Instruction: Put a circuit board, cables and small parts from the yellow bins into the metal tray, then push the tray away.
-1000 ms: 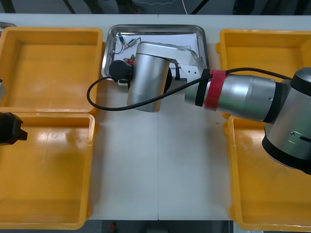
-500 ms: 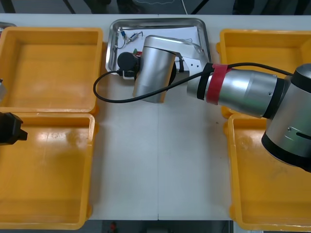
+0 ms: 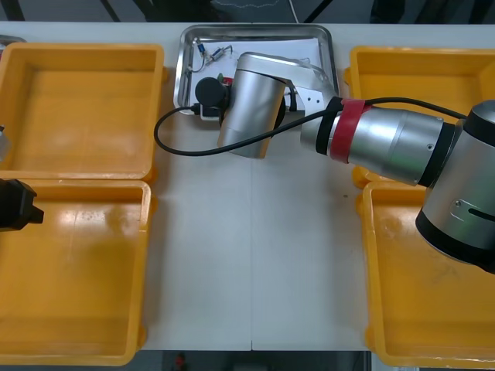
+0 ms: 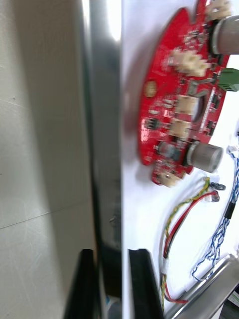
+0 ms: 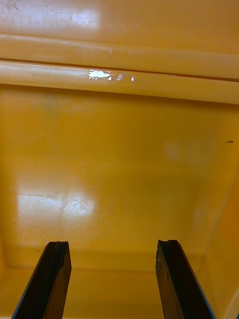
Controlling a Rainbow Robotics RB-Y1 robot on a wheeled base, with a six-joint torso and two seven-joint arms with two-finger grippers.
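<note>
Right claw at the far middle of the table, opening around the near wall of the metal tray, red circuit board, red and yellow cable, blue and white cable inside it, left claw open over near left yellow bin

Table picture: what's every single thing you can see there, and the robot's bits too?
Yellow plastic bins: four, yellow, two at each side of the table.
Light table: one, pale, under everything.
Shiny metal tray: one, silver with white inside, at the table's far edge between the bins.
Round red circuit board: one, red, in the tray.
Red and yellow cable: one, in the tray beside the board.
Twisted blue and white cable: one, in the tray beside the red and yellow cable.
Left gripper: one, black fingers, open over the near left bin.
Right gripper: one, black fingers, opening around the tray's near rim.
</note>
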